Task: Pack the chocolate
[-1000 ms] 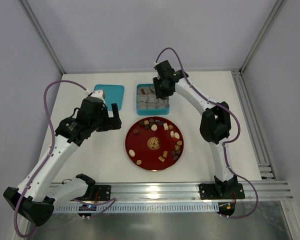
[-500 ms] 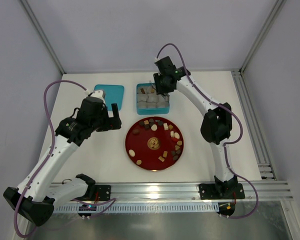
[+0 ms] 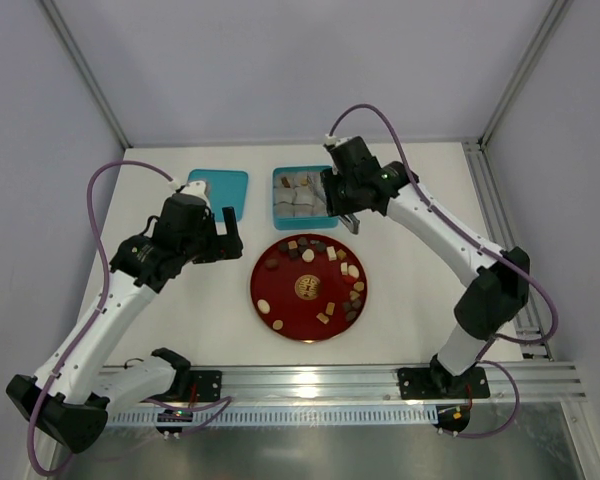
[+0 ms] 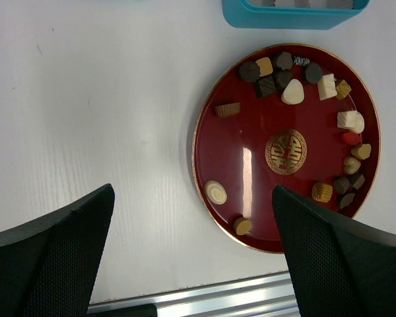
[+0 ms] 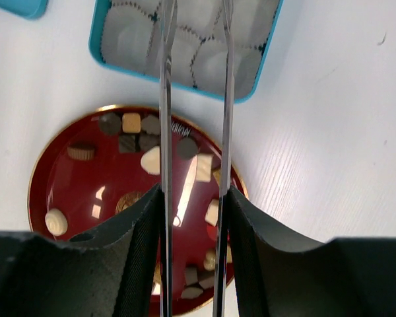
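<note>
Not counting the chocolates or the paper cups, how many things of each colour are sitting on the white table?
Red: 1, the red plate
Teal: 2, the teal box and the teal lid
Total: 3

Bright, even light is pouring down from overhead, leaving only faint soft shadows on the white table [image 3: 410, 300] and glaring in pale streaks off the glossy red plate [image 4: 237, 142].
</note>
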### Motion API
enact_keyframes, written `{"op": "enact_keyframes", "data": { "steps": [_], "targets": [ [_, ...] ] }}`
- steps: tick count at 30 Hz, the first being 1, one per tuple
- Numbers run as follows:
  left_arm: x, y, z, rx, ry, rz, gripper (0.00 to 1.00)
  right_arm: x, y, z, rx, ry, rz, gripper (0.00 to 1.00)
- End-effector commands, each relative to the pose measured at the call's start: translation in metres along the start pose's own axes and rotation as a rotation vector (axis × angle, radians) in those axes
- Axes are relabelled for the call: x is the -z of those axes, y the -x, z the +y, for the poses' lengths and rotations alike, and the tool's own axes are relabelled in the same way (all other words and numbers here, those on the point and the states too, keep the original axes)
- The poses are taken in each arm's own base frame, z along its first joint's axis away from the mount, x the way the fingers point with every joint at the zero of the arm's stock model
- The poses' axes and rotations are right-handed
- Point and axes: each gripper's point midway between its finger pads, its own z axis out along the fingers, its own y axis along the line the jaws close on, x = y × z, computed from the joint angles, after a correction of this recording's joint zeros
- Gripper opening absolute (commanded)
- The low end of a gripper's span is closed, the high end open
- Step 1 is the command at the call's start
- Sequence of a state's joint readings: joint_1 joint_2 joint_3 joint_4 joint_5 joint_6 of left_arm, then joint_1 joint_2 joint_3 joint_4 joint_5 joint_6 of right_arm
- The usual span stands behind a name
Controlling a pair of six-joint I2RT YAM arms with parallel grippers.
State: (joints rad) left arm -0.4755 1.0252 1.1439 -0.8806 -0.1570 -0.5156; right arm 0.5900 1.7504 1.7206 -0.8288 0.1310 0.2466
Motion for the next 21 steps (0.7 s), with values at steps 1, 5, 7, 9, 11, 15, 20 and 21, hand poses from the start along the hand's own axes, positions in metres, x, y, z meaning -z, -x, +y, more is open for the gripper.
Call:
{"op": "enact_keyframes", "data": {
  "steps": [1,5,7,9,11,15,20,21],
  "targets": [
    [0.007,0.012,-0.003,0.01,-0.017,-0.05,1.0,0.025,-0.018,0.01,-0.011,0.015,-0.031,0.44],
    [0.007,0.012,-0.003,0.013,-0.02,-0.048,1.0,0.047,-0.053,0.022,0.003,0.043,-0.021,0.44],
    [0.007,0.013,-0.003,0.012,-0.018,-0.051,1.0,0.056,-0.074,0.031,0.015,0.07,-0.003,0.45],
    [0.007,0.013,-0.004,0.012,-0.019,-0.051,1.0,0.058,-0.096,0.041,0.035,0.093,0.034,0.45],
    [0.007,0.014,-0.003,0.013,-0.016,-0.052,1.0,0.062,-0.108,0.044,0.036,0.1,0.049,0.45],
    [0.008,0.014,-0.003,0.016,-0.015,-0.053,1.0,0.059,-0.134,0.048,0.051,0.109,0.094,0.46],
    [0.009,0.014,-0.003,0.018,-0.014,-0.051,1.0,0.052,-0.147,0.049,0.059,0.106,0.119,0.48],
    [0.009,0.014,-0.003,0.019,-0.014,-0.05,1.0,0.05,-0.149,0.049,0.06,0.105,0.125,0.48]
  ]
}}
